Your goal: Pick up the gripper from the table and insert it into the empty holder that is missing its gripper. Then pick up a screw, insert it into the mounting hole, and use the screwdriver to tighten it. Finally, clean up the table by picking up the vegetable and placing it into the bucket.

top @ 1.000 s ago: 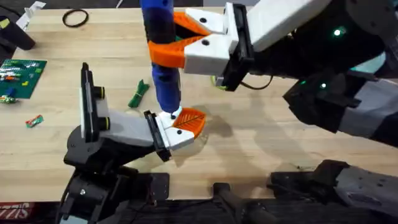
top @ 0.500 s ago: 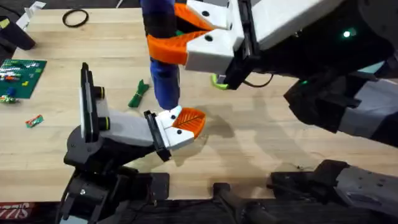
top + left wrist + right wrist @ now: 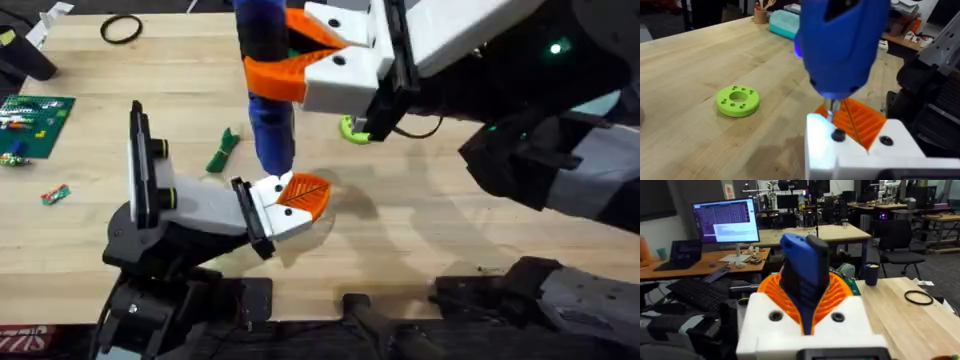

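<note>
My right gripper [image 3: 276, 56] is shut on the blue screwdriver [image 3: 270, 115], holding it upright. In the right wrist view the screwdriver [image 3: 802, 272] sits between the orange ribbed pads [image 3: 772, 292]. Its metal tip [image 3: 832, 107] touches the top of the white block of the small orange ribbed gripper [image 3: 306, 194], which sits at the end of the white holder [image 3: 205, 208]. Two dark screw heads [image 3: 838, 134] show on that block. The green vegetable [image 3: 223, 150] lies on the table just left of the screwdriver. The bucket stands at the table's far left corner.
A lime-green ring [image 3: 352, 130] lies under my right arm, right of the screwdriver. A green circuit board [image 3: 35, 118], a black ring [image 3: 121, 30] and a small wrapped sweet [image 3: 55, 194] lie toward the table's left side.
My right gripper and the screwdriver have shifted slightly to the right, with the tip still over the white block. The holder has not moved.
</note>
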Motion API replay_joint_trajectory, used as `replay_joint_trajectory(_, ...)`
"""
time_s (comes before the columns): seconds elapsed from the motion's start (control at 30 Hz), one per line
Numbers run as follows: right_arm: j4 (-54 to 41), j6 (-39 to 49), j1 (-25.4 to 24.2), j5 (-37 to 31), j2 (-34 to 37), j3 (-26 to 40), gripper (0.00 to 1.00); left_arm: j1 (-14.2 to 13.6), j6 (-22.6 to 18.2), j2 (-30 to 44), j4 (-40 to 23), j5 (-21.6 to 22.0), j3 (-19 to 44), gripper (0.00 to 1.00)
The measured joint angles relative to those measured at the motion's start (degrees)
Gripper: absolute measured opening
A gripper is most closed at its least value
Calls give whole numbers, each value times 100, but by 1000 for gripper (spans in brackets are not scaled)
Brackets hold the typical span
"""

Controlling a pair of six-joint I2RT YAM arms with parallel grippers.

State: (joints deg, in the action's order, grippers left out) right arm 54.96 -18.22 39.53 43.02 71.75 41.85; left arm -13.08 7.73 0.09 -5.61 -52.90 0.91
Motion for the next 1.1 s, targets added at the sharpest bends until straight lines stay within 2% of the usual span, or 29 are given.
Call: replay_joint_trajectory(1.1,3,-258,109,118,79,0,50,0,2,1,0,2,-1,18)
